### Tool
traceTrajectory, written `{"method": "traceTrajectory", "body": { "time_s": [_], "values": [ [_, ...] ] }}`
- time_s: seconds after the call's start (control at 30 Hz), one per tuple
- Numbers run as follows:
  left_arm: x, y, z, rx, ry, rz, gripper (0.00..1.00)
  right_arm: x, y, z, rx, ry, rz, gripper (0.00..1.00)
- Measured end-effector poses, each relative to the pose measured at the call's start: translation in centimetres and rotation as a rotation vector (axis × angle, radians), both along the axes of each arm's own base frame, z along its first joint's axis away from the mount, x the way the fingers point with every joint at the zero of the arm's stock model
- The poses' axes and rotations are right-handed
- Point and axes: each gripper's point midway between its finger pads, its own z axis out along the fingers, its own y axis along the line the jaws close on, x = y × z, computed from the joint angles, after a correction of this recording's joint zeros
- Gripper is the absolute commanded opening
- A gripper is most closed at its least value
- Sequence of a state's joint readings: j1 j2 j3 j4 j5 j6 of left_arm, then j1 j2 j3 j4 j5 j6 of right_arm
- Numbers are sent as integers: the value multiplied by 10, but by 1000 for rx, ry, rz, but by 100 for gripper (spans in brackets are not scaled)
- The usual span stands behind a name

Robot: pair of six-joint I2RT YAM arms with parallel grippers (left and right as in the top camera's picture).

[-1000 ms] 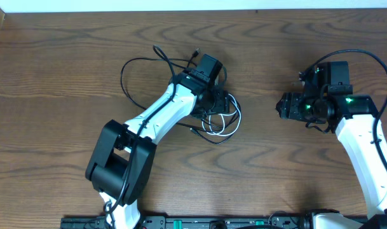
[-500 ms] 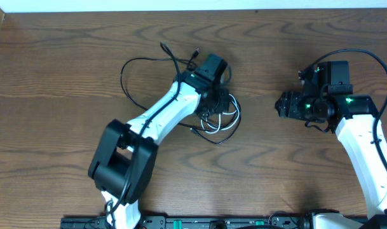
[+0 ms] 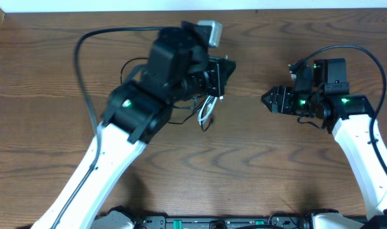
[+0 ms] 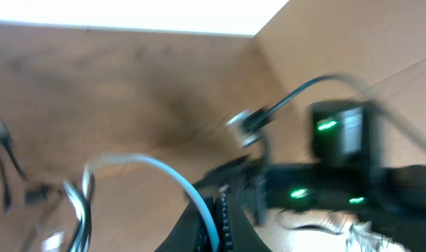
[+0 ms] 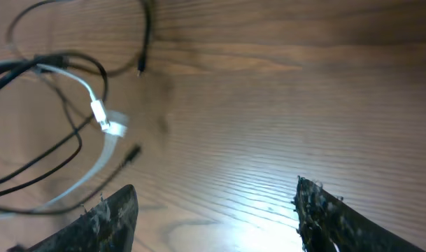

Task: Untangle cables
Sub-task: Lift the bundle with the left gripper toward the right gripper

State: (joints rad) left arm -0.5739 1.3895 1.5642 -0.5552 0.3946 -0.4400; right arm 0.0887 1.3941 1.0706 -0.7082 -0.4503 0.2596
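The left gripper [image 3: 221, 70], raised above the wooden surface [image 3: 276, 165], was clenched on the white cable [image 3: 206, 112]. That cable dangled beneath it, tangled with the black cable [image 5: 148, 31]. The right gripper [image 5: 214, 185] hovered low to the right of the tangle, its jaws spread wide and holding nothing.

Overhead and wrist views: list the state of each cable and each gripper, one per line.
white cable: hanging in a loop from the left gripper, tangled with the black one.
black cable: looped loosely, tangled with the white one.
left gripper: apparently shut on the white cable; its wrist view is blurred.
right gripper: open, empty, apart from the cables.
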Motion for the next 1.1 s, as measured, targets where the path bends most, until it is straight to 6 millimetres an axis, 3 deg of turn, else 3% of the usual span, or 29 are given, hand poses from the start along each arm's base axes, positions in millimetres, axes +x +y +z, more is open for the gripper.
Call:
{"method": "traceTrajectory", "body": {
  "time_s": [0.13,0.23,0.53,0.83,0.97,1.1],
  "values": [
    [-6,4,35,-64,-101,1,7,0,15,8,59,-22,46,68],
    [-8,8,47,-83,-137,12,7,-1,27,16,124,-34,87,68],
    [-1,15,47,-64,-155,68,7,-14,56,36,308,-10,178,66],
    [1,18,47,-58,-159,86,7,-14,70,47,324,-103,291,64],
    [1,18,47,-58,-158,86,7,-1,79,38,303,-150,337,64],
    [1,18,46,-59,-153,88,7,18,92,13,292,-161,367,63]
  ]
}}
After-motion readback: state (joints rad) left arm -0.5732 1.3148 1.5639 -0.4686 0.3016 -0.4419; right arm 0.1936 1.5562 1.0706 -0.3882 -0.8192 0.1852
